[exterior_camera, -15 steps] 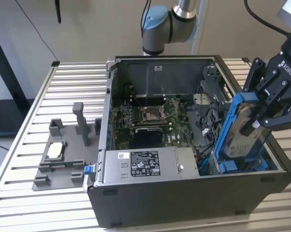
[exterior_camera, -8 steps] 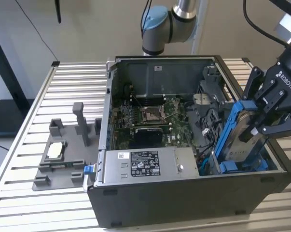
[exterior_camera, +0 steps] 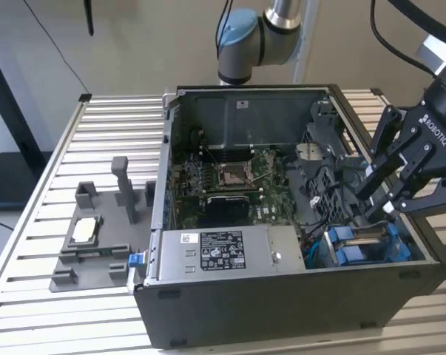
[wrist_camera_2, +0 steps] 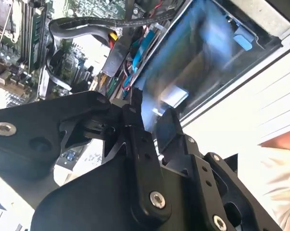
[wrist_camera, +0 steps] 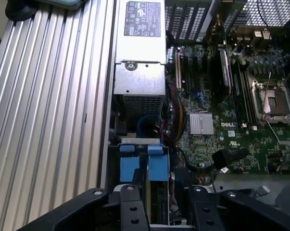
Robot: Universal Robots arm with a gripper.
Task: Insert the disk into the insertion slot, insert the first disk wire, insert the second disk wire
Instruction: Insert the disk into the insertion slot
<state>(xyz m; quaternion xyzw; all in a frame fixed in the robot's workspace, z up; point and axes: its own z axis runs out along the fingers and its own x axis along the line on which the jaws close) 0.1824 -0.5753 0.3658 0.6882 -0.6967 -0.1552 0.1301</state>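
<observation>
Slatted metal table [exterior_camera: 23, 259]; blue-tabbed grey insertion slot [exterior_camera: 367, 245] beneath gripper [exterior_camera: 376, 205].

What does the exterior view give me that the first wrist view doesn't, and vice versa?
Exterior view: the arm's blue joint and the grey fixture beside the case, on the exterior view's left. First wrist view: the vent mesh in the case wall. Both: the claw by the drive cage's blue tabs, the power-supply box and the processor socket.
</observation>
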